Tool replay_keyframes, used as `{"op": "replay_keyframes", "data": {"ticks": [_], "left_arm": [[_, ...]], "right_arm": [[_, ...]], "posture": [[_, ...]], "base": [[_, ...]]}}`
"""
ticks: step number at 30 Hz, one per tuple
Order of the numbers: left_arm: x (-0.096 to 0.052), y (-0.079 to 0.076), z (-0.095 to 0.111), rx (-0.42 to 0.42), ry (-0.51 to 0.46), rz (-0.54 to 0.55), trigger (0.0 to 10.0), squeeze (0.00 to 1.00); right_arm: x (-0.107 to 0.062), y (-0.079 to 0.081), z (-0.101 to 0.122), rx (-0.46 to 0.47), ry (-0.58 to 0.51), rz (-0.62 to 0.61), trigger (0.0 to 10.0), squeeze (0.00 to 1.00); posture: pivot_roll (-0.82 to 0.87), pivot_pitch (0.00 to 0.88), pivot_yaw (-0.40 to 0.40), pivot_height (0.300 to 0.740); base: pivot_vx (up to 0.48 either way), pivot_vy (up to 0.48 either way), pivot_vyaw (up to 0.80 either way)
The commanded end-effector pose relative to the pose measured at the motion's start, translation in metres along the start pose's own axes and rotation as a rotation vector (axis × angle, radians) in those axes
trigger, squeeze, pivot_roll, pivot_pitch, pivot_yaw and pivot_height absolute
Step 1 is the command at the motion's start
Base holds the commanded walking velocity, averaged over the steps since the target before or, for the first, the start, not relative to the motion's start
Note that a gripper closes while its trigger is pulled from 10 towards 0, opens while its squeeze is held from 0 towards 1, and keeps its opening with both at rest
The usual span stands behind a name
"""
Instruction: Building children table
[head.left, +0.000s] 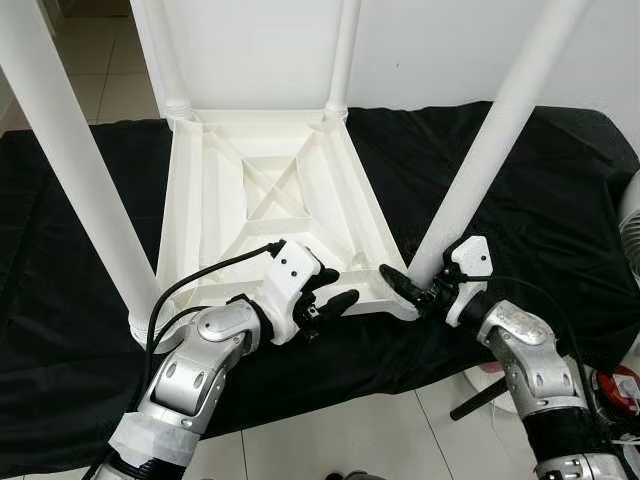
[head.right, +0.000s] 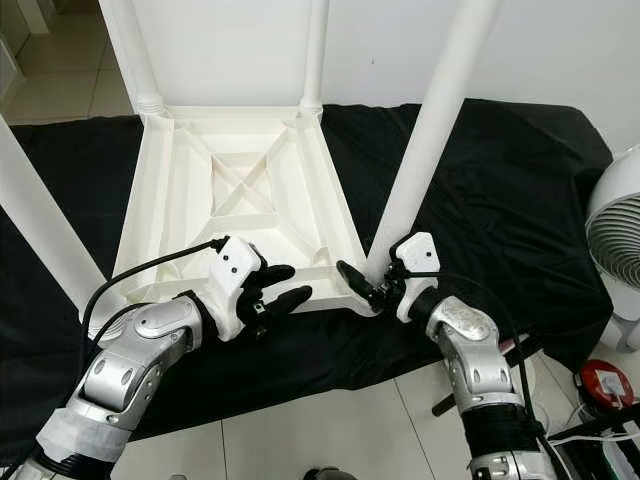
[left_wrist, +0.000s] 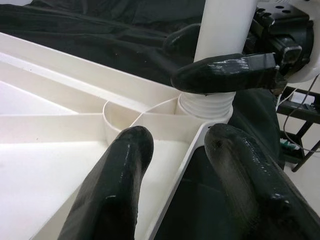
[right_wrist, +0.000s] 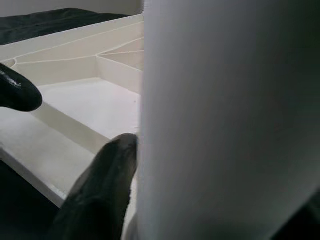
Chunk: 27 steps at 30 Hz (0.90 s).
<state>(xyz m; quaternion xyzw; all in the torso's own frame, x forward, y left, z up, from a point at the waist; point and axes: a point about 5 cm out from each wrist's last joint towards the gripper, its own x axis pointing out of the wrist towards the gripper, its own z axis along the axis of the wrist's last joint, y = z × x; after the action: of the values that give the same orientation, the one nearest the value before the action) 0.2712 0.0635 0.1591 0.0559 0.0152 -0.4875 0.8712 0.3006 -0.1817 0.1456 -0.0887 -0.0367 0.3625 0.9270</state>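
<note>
Right gripper (head.left: 418, 290) grasps the white plastic table leg (head.left: 478, 165), seating it at the upturned white tabletop's (head.left: 275, 200) near corner; left gripper (head.left: 325, 300), open, hovers empty; next, push down firmly.

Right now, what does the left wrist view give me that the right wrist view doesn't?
Left wrist: the threaded collar where the leg meets the tabletop's corner socket, with the right gripper closed around the leg just above it, plus black cloth.
Right wrist: the leg's side up close, one finger against it.
Both: the upturned tabletop's ribbed underside and that same leg.
</note>
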Motion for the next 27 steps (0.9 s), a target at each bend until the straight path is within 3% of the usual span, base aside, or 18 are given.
{"op": "replay_keyframes", "data": {"ticks": [1,11,12,13,14,19,22,27], "left_arm": [[0.003,-0.001,-0.001,-0.008,0.016,0.009,10.0,0.00],[0.005,-0.003,-0.003,-0.010,0.022,0.011,10.0,0.00],[0.005,-0.005,-0.003,-0.013,0.023,0.006,10.0,0.00],[0.005,-0.006,-0.004,-0.016,0.025,0.003,10.0,0.00],[0.004,-0.006,-0.006,-0.010,0.032,0.005,10.0,0.00],[0.004,-0.005,-0.006,-0.006,0.032,0.006,10.0,0.00],[0.002,-0.007,-0.008,-0.007,0.037,0.005,10.0,0.00],[0.001,-0.007,-0.009,-0.008,0.041,0.007,10.0,0.00]], "right_arm": [[0.003,0.007,-0.008,0.020,0.032,0.065,0.0,0.00],[0.000,0.009,-0.013,0.038,0.037,0.064,0.0,0.00],[0.000,0.009,-0.014,0.058,0.032,0.032,8.0,0.00],[0.001,0.008,-0.014,0.076,0.023,0.000,10.0,0.00],[0.005,0.012,-0.013,0.097,0.001,-0.090,10.0,0.00],[0.009,0.016,-0.013,0.108,-0.003,-0.162,10.0,0.00],[0.013,0.018,-0.017,0.100,0.033,-0.334,10.0,0.00],[0.015,0.029,-0.020,0.119,0.060,-0.479,10.0,0.00]], "posture": [[0.04,0.024,-0.054,0.740],[0.04,0.016,-0.061,0.740],[0.04,0.015,-0.061,0.740],[0.03,0.017,-0.065,0.740],[0.03,0.018,-0.067,0.740],[0.03,0.019,-0.069,0.740],[0.03,0.024,-0.069,0.740],[0.02,0.026,-0.072,0.740]], "base": [[0.000,0.000,0.00],[0.000,0.000,0.00],[0.000,0.000,0.00],[0.000,0.000,0.00],[0.000,0.000,0.00],[0.000,0.000,0.00],[0.000,0.000,0.00],[0.000,0.000,0.00]]}}
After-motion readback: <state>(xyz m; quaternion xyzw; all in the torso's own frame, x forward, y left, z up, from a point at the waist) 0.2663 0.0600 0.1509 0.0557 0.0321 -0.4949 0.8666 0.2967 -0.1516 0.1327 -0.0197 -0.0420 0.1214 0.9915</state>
